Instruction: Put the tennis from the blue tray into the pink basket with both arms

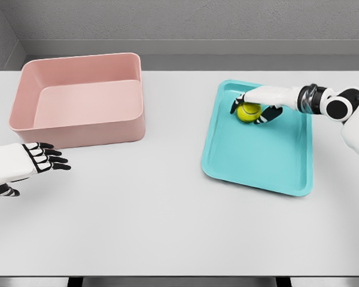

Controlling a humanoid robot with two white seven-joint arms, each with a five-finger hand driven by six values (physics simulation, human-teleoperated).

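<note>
So I'm at the pickup step: my right hand (258, 107) has its fingers (269, 115) curled around the tennis ball (249, 112), which sits in the far end of the blue tray (257, 158), seemingly not lifted yet. Left hand (43, 157) hovers over the tabletop (167, 209) just in front of the pink basket (78, 98), fingers apart, holding nothing. Next, I reckon: lift clear of the tray rim, carry it left across the bare stretch between, and hand off before clearing the basket's tall wall.
</note>
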